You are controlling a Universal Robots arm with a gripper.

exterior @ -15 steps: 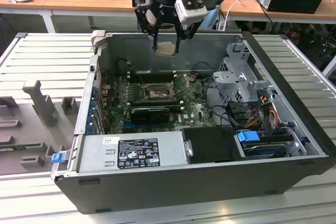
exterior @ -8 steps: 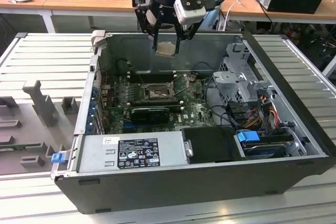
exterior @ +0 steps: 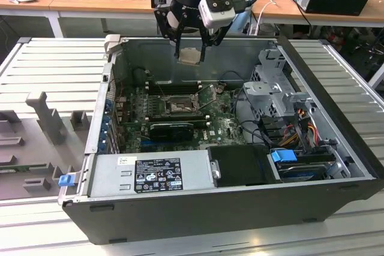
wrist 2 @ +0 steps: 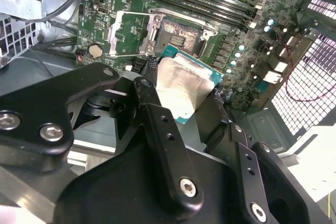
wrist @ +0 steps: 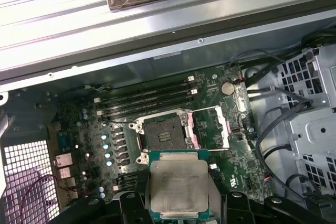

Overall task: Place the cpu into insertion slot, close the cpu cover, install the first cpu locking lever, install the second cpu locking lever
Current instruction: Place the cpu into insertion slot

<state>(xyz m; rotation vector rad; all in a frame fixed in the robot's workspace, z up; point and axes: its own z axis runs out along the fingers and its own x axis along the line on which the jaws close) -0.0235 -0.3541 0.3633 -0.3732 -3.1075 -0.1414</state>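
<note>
My gripper [exterior: 191, 54] hangs over the board inside the open computer case, shut on the cpu [exterior: 190, 56], a flat square chip with a pale silver face. Both wrist views show the cpu [wrist: 178, 184] [wrist 2: 181, 90] pinched by its edges between the black fingers [wrist 2: 149, 85], well above the green board. The insertion slot [wrist: 164, 132] [wrist 2: 181, 34] [exterior: 178, 107] lies bare and dark below it. The cpu cover [wrist: 212, 127] [wrist 2: 128, 32], a thin metal frame, is swung open to one side of the slot.
Inside the case [exterior: 300, 64] are memory slots [exterior: 174, 88] behind the socket, a black ribbed block [exterior: 171, 129] in front of it, the power supply [exterior: 150, 175] at the front, and a drive cage [exterior: 279, 88] with cables on the exterior view's right.
</note>
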